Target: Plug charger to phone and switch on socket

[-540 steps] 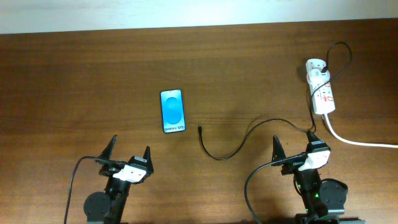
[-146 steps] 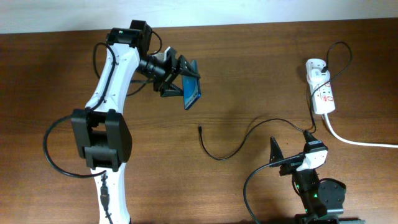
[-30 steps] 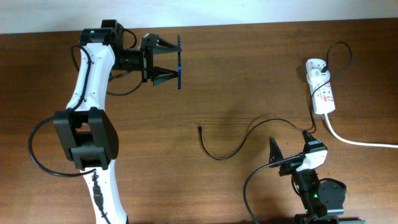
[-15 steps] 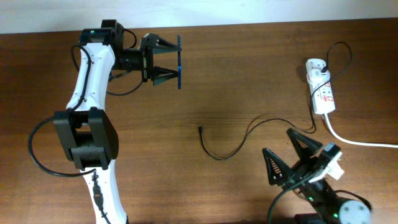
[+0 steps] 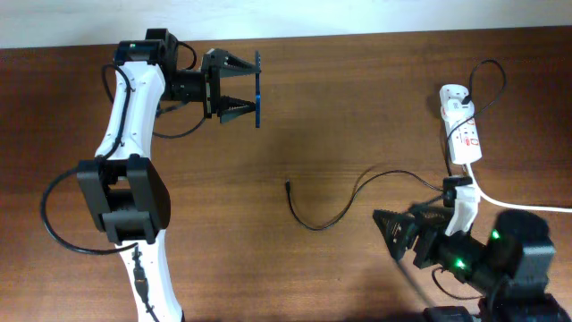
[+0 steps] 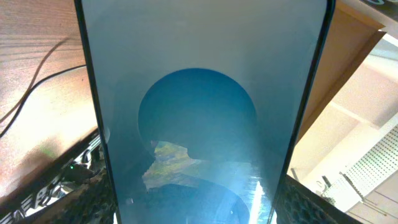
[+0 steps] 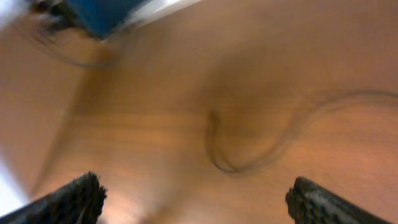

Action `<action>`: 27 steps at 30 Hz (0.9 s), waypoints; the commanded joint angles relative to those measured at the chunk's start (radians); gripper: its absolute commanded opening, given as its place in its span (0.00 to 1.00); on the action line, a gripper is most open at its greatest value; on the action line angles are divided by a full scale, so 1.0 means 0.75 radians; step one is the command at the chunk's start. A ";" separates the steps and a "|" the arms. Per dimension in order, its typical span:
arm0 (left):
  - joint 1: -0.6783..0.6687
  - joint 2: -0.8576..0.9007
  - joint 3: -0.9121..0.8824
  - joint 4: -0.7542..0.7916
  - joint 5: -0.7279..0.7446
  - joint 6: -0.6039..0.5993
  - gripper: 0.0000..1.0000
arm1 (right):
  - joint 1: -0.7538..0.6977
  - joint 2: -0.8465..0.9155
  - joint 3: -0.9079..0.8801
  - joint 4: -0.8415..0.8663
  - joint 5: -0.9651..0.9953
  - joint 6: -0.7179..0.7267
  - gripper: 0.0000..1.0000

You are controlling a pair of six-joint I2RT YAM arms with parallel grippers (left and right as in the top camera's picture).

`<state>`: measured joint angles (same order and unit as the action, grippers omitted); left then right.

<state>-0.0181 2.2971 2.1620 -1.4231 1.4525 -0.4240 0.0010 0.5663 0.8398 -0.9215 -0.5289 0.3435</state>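
Left gripper [image 5: 249, 88] is clamped on the smartphone [image 5: 257, 88], held edge-on to the overhead camera over the far left of the counter [image 5: 357, 80]; the blue screen fills the left wrist view. Right gripper [image 7: 196, 200] is spread wide and empty over the near right, its view blurred. The black charger cable [image 5: 315, 222] lies curled mid-counter, its plug [image 5: 288, 186] lying free. The white power strip [image 5: 463, 125] sits far right, well apart from the smartphone.

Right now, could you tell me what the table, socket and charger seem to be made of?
The table: likely wood or veneer, dark brown, grain visible, slight sheen. The socket: smooth white plastic, by its moulded shape. The charger: thin black cable, probably a rubbery sheath, since it lies in loose curves.
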 commanded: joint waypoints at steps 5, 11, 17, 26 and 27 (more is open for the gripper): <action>0.011 -0.004 0.040 -0.006 0.075 -0.003 0.75 | 0.008 0.557 0.122 -0.175 0.334 0.183 0.98; 0.011 -0.004 0.040 -0.006 0.075 -0.003 0.75 | 0.221 0.687 0.122 -0.107 0.285 -0.116 0.99; 0.011 -0.004 0.040 -0.006 0.096 -0.003 0.75 | 0.513 0.932 0.470 -0.557 0.792 0.269 0.99; 0.011 -0.004 0.040 -0.015 0.135 -0.003 0.75 | 0.513 1.064 0.528 -0.513 0.740 0.322 0.98; 0.011 -0.004 0.040 -0.015 0.140 -0.003 0.75 | 0.513 1.064 0.528 -0.508 0.718 0.322 0.98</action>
<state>-0.0181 2.2974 2.1639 -1.4326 1.4933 -0.4240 0.3805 1.3609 1.2167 -1.3098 0.0326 0.5732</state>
